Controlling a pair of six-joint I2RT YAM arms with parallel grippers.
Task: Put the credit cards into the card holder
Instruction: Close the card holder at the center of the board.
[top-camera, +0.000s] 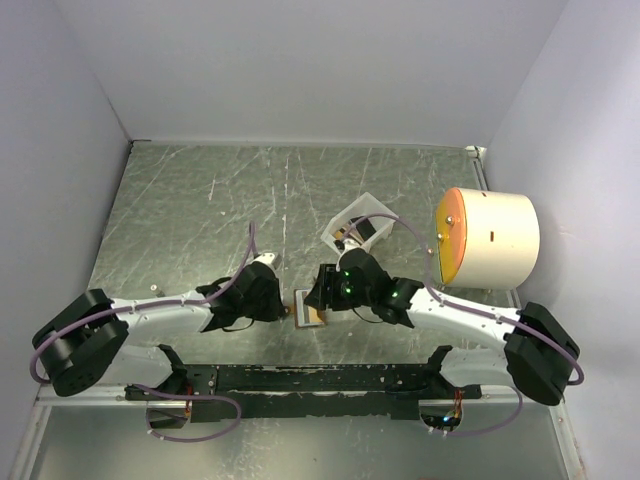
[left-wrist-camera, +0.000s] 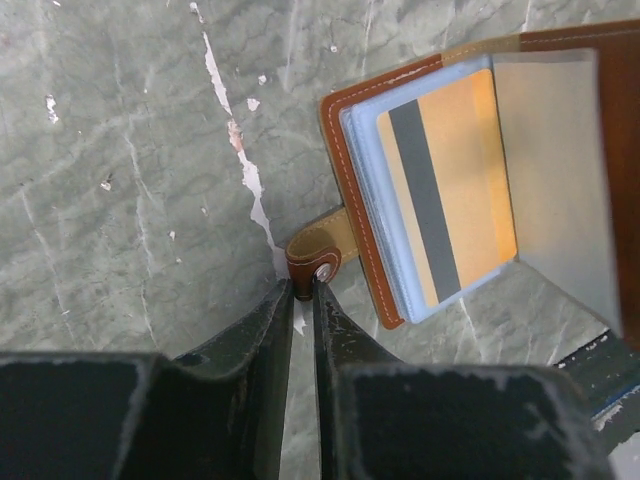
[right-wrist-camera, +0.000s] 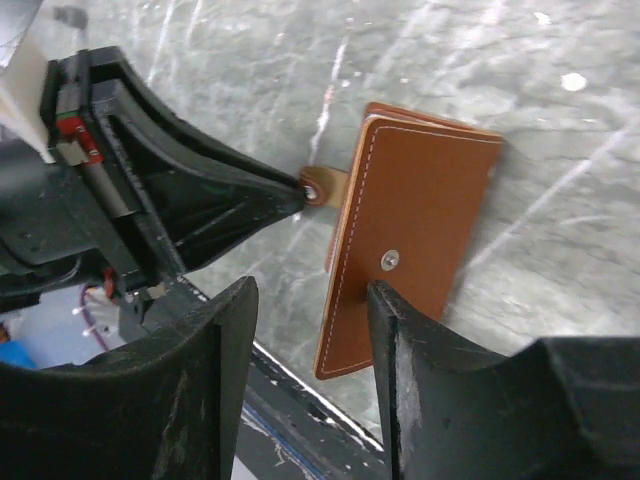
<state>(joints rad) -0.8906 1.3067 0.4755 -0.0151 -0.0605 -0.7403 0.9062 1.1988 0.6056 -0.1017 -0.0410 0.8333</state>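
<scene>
While the left end effector (left-wrist-camera: 303, 290) pinches the side tab (left-wrist-camera: 320, 250) of the card holder (left-wrist-camera: 352, 205), fingers pressed together on the tab's snap end, the holder lies open on the counter (left-wrist-camera: 130, 180) just ahead of those fingertips and slightly to their right. One credit card (left-wrist-camera: 450, 190) sits in a clear pocket, orange-yellow with the dark stripe up. It is farther ahead-right of the left end effector and not touching it.

Right end effector (right-wrist-camera: 310, 290) is spread, fingers apart, gripping nothing. In its wrist view the holder's brown outer cover is raised at a tilt straight ahead. The cover's lower edge sits in the gap between the two fingers, close against the finger on the view's right; contact there cannot be told. Metal snap stud (right-wrist-camera: 390, 259) on the cover faces this end effector. Left end effector's tips show ahead-left of it, on the tab.

From above, both end effectors point at each other with the holder between them. White tray (top-camera: 372, 207) sits beyond the right end effector, partly hidden by its wrist; contents unclear. White drum (top-camera: 495, 240) with an orange face stands well apart from both end effectors, out past the right arm.
</scene>
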